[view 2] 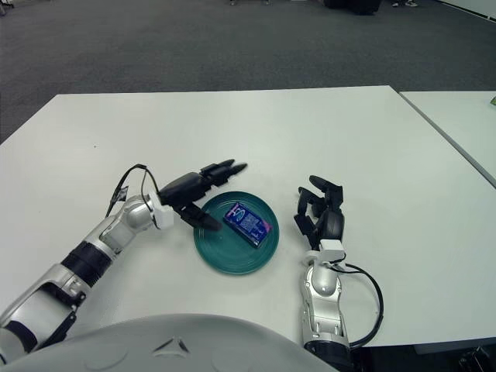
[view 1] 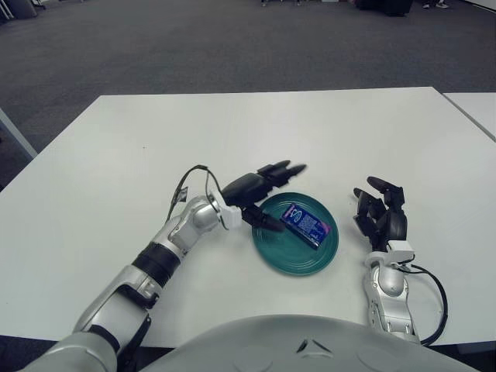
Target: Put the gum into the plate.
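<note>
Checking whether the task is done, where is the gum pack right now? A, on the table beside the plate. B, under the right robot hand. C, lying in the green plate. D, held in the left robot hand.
C: the gum pack lies inside the green plate, with the left robot hand open beside the rim.

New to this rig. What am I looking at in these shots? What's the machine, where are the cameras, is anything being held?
It's a humanoid robot with two arms, each ending in a three-finger hand. Both pictures come from a stereo camera on its head, looking down at a white table. A green plate sits there with a blue gum pack lying in it. The left hand is at the plate's left edge, fingers spread, holding nothing. The right hand is idle, to the right of the plate, also holding nothing.
</note>
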